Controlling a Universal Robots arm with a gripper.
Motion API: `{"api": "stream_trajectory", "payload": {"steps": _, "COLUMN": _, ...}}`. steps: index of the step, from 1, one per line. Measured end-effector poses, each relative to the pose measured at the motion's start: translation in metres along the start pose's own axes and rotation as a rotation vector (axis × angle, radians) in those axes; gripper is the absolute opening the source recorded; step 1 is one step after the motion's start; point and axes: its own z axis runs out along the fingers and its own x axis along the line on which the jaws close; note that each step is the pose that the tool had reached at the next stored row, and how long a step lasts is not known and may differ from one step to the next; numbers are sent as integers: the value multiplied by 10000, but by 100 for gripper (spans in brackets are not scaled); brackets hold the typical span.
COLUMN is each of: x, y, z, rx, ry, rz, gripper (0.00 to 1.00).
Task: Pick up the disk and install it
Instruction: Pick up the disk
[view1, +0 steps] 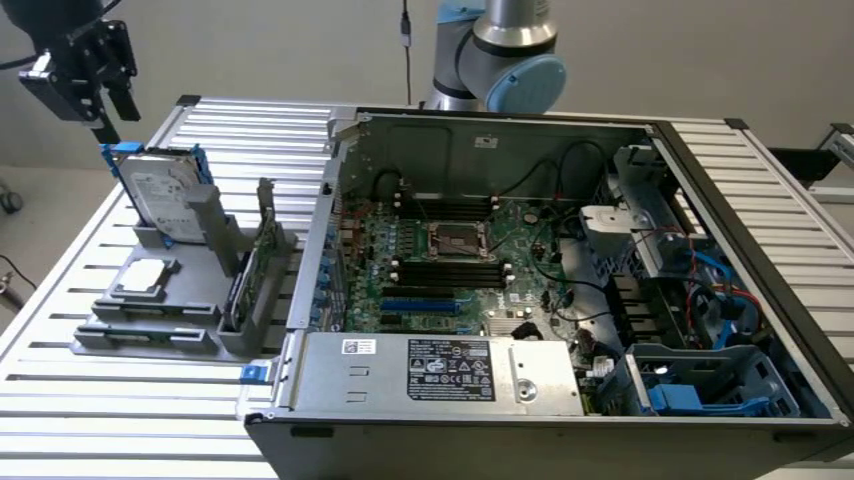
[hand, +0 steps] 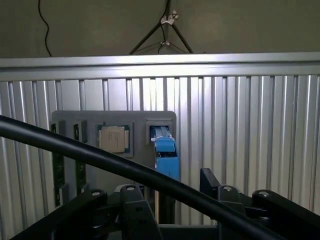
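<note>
The disk (view1: 171, 203), a silver-grey drive with a white label in a blue carrier, stands upright on edge in a slot of the grey fixture (view1: 147, 325) at the exterior view's left. My gripper (view1: 118, 122) hangs just above the disk's top edge, jaws open and apart from it, holding nothing. In the wrist view the disk's blue carrier edge (hand: 166, 156) lies in line with the gap between my black fingers (hand: 134, 202), and my gripper (hand: 172, 200) is spread wider than the carrier.
The open computer case (view1: 747, 200) fills the exterior view's right, with blue drive bays (view1: 707, 385) in its near right corner. A small square chip (view1: 144, 278) and upright memory sticks (view1: 260, 262) share the fixture. A black cable (hand: 100, 161) crosses the wrist view.
</note>
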Motion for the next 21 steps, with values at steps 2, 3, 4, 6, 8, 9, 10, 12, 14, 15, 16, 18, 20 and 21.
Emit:
{"api": "stream_trajectory", "payload": {"steps": 2, "x": 0, "y": 0, "z": 36, "rx": 0, "ry": 9, "rz": -53, "gripper": 54}}
{"api": "stream_trajectory", "payload": {"steps": 3, "x": 0, "y": 0, "z": 53, "rx": -1, "ry": 13, "rz": -78, "gripper": 54}}
{"api": "stream_trajectory", "payload": {"steps": 4, "x": 0, "y": 0, "z": 70, "rx": 0, "ry": 16, "rz": -102, "gripper": 54}}
{"api": "stream_trajectory", "payload": {"steps": 6, "x": 0, "y": 0, "z": 103, "rx": 1, "ry": 22, "rz": -146, "gripper": 54}}
{"api": "stream_trajectory", "payload": {"steps": 8, "x": 0, "y": 0, "z": 137, "rx": 2, "ry": 29, "rz": -195, "gripper": 54}}
{"api": "stream_trajectory", "payload": {"steps": 9, "x": 0, "y": -1, "z": 153, "rx": 2, "ry": 32, "rz": -219, "gripper": 54}}
{"api": "stream_trajectory", "payload": {"steps": 10, "x": 0, "y": -1, "z": 169, "rx": 1, "ry": 36, "rz": -242, "gripper": 54}}
{"api": "stream_trajectory", "payload": {"steps": 12, "x": 0, "y": -1, "z": 203, "rx": 2, "ry": 43, "rz": -288, "gripper": 54}}
{"api": "stream_trajectory", "payload": {"steps": 14, "x": 0, "y": -1, "z": 235, "rx": 1, "ry": 49, "rz": -331, "gripper": 54}}
{"api": "stream_trajectory", "payload": {"steps": 15, "x": 0, "y": -1, "z": 253, "rx": 2, "ry": 51, "rz": -352, "gripper": 54}}
{"api": "stream_trajectory", "payload": {"steps": 16, "x": 0, "y": -1, "z": 269, "rx": 2, "ry": 55, "rz": -376, "gripper": 54}}
{"api": "stream_trajectory", "payload": {"steps": 18, "x": 1, "y": -1, "z": 302, "rx": 2, "ry": 62, "rz": -423, "gripper": 54}}
{"api": "stream_trajectory", "payload": {"steps": 20, "x": 1, "y": -1, "z": 338, "rx": 2, "ry": 66, "rz": -469, "gripper": 54}}
{"api": "stream_trajectory", "payload": {"steps": 21, "x": 1, "y": -2, "z": 355, "rx": 4, "ry": 68, "rz": -488, "gripper": 54}}
